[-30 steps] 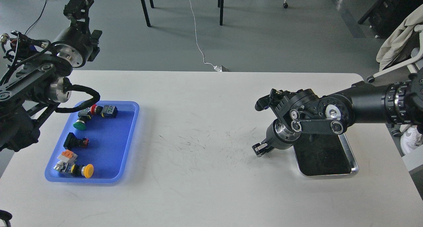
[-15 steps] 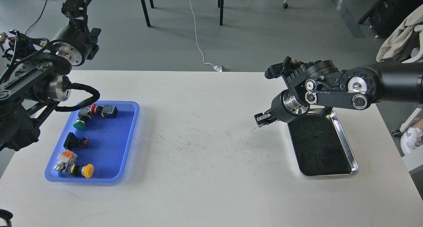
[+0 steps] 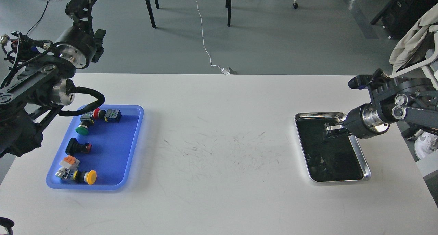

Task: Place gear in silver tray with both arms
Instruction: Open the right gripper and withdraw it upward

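Silver tray looks empty — right claw over it, grip unclear; next fetch 1 part from blue tray.

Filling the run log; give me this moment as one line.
right claw: above shiny steel tray, state unclear | left claw: raised past table edge, unclear | blue plastic tray: holds push-button parts
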{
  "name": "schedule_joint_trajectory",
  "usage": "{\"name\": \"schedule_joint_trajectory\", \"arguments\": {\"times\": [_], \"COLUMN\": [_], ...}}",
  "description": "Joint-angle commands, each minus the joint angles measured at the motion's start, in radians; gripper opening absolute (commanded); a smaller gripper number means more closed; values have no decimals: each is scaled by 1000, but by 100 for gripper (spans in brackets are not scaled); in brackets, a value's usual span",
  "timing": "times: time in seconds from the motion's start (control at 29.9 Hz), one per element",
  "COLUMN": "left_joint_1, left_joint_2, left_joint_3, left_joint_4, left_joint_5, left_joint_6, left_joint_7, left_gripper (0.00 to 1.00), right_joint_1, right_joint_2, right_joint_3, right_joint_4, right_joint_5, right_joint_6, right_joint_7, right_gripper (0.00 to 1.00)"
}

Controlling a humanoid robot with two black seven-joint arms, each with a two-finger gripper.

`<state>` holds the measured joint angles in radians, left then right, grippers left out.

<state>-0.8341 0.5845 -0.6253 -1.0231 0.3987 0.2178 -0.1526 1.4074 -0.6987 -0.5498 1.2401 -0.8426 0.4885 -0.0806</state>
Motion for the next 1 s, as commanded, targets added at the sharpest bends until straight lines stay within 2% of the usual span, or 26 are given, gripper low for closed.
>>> {"name": "schedule_joint_trajectory", "arguments": {"times": [0.0, 0.43, 0.47, 0.5, 0.53, 0.57, 0.6, 0.77, 0.97], "left_joint_1": [0, 0, 0, 0, 0, 0, 0, 0, -2], "left_joint_2": [3, 3, 2, 2, 2, 2, 2, 3, 2], "left_joint_3": [-1, -2, -2, -2, -2, -2, -2, -2, -1], "left_joint_4": [0, 3, 3, 3, 3, 3, 3, 6, 11], "left_joint_5": [0, 0, 0, 0, 0, -1, -1, 0, 0], "left_joint_6": [-1, 0, 0, 0, 0, 0, 0, 0, 0], "left_joint_7": [1, -1, -1, -1, 1, 1, -1, 1, 2], "left_gripper": [98, 98, 98, 98, 98, 98, 98, 98, 98], "right_joint_1": [-31, -82, -82, -82, -85, -85, -84, -70, -19], "right_joint_2": [-2, -2, -2, -2, -2, -1, -1, -13, -96], "right_joint_3": [7, 5, 7, 10, 13, 14, 19, 93, 237], "right_joint_4": [44, 41, 39, 38, 38, 35, 33, 35, 48], "right_joint_5": [-21, -145, -145, -145, -145, -145, -138, -124, -47], "right_joint_6": [0, 0, 0, 0, 0, 0, 0, 0, 0], "right_joint_7": [-2, -2, -2, -2, -2, -2, -4, -1, -1], "right_gripper": [6, 8, 12, 24, 45, 79, 100, 99, 99]}}
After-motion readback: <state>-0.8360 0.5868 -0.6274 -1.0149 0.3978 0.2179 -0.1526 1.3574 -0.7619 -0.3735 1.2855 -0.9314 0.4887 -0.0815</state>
